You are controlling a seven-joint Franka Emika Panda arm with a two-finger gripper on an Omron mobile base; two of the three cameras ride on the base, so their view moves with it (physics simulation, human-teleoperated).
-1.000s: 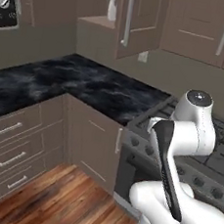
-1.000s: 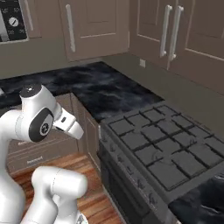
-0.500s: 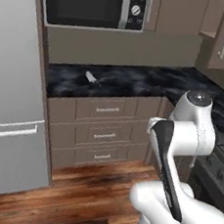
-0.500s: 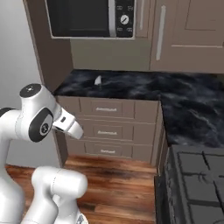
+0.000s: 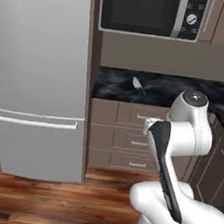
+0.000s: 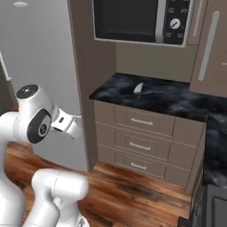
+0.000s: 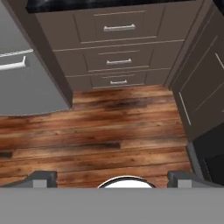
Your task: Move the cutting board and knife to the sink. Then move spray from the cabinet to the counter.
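Two dark fingertips of my gripper stand wide apart at the bottom of the hand view, holding nothing, above the brown wooden plank floor. Near the centre of both base views, the silver-bladed chef's knife lies on the black marble-look counter, below the black built-in microwave. At left in the left base view stands the tall grey refrigerator.

Glossy white arm with dark joint bands.
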